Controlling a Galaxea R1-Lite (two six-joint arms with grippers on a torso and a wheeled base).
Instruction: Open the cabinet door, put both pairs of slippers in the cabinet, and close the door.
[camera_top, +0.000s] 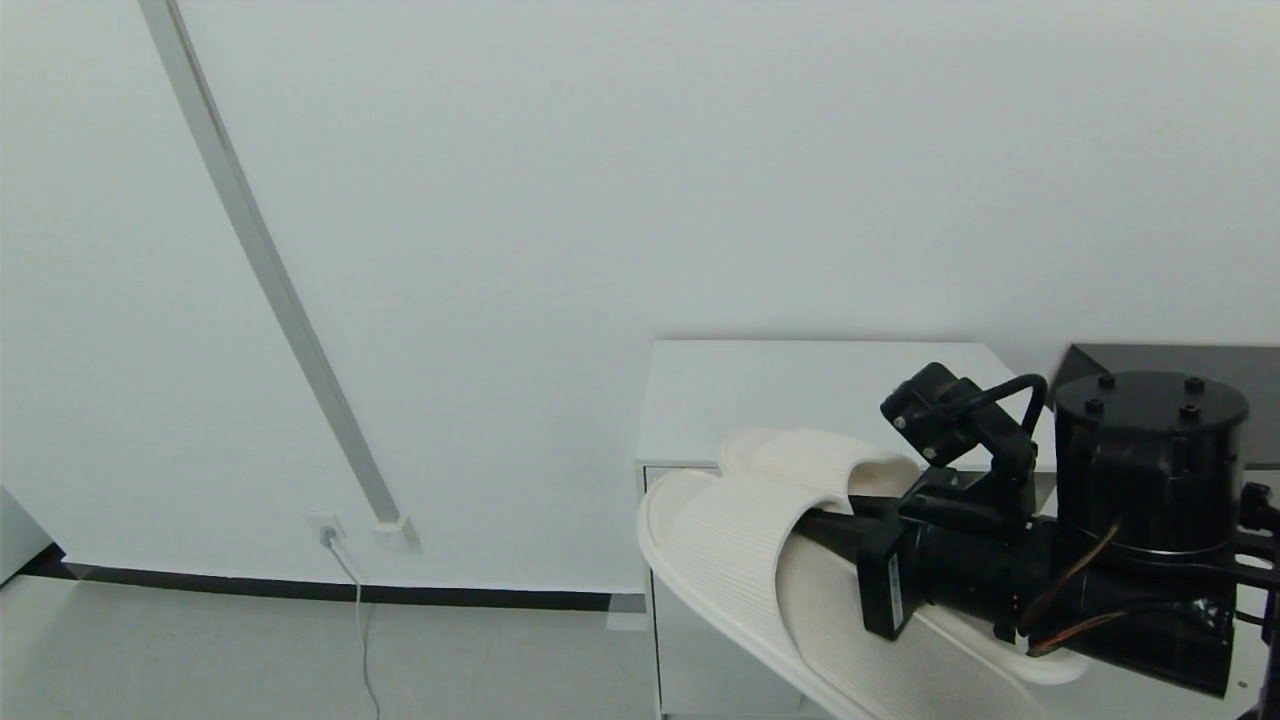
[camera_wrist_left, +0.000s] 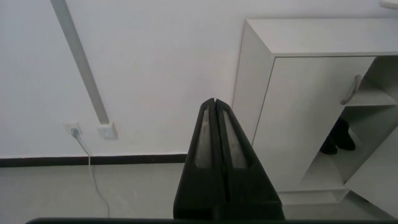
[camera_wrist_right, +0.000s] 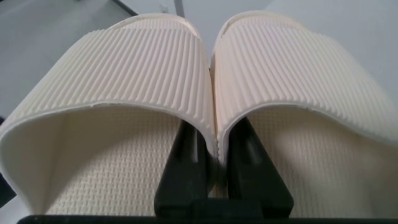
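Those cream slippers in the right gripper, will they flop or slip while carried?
Likely light and fairly stiff: the cream slippers hold their shape past the right gripper. The ribbed, textured surface probably resists slipping. Pinched only at their adjoining inner walls, they might swivel.

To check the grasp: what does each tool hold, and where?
The right tool pinches the pair of slippers by their touching inner walls; the left tool holds nothing.

Right pincer grips cream slippers before white cabinet
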